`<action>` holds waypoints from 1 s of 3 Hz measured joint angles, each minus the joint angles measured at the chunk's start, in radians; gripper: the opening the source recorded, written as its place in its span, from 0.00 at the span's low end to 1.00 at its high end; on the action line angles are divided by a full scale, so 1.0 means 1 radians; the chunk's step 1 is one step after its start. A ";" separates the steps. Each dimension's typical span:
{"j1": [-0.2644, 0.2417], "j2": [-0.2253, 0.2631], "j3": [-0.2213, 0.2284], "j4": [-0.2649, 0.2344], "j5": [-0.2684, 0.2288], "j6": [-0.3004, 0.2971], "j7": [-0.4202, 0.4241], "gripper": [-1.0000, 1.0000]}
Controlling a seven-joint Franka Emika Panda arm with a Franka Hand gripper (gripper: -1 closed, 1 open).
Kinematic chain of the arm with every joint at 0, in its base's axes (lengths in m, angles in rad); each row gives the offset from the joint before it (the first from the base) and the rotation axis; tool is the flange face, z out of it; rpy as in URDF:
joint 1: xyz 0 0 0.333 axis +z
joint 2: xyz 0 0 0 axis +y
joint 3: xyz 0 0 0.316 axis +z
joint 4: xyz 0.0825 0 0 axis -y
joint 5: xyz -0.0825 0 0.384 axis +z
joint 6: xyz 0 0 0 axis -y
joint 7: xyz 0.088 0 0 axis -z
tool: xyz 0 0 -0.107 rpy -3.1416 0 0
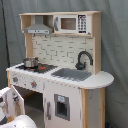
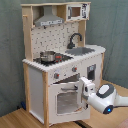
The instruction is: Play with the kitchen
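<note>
Kitchen (image 1: 60, 70) stands against grey curtain (image 1: 115, 50); hood (image 1: 38, 27) and microwave (image 1: 72, 23) on top shelf; pot (image 1: 30, 62) on stovetop (image 1: 35, 67); black faucet (image 1: 83, 59) behind grey sink (image 1: 71, 74); white arm (image 1: 12, 107) low at the first exterior view's left, beside oven door (image 1: 20, 97).
</note>
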 joint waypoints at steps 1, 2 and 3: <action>0.010 0.031 0.018 0.034 0.018 -0.084 -0.017 0.00; 0.013 0.063 0.036 0.075 0.031 -0.168 -0.036 0.00; 0.013 0.072 0.040 0.097 0.059 -0.205 -0.071 0.00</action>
